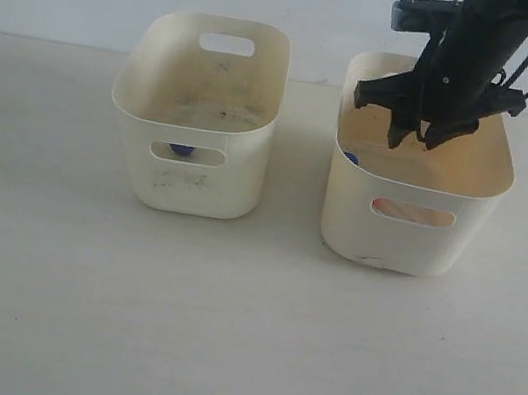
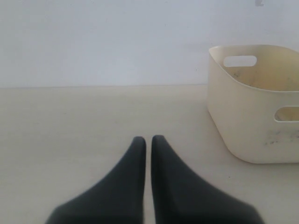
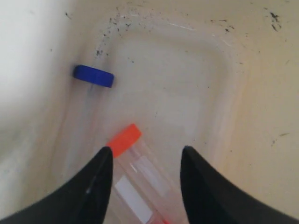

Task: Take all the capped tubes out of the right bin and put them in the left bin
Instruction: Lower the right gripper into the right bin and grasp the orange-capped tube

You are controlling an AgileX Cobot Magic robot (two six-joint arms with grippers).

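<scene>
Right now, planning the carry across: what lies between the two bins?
Bare table between the left bin and the right bin; the exterior view shows it.

My right arm (image 1: 476, 51) comes steeply down from above, and my right gripper (image 3: 145, 150) points downward with its two dark fingers standing clearly apart. My left gripper (image 2: 148, 138) points level and forward, its fingers almost touching.

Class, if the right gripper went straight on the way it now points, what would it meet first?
Most likely the orange-capped tube lying on the floor of the right bin, in line with the gap of the open right gripper. How far off it lies is unclear.
</scene>
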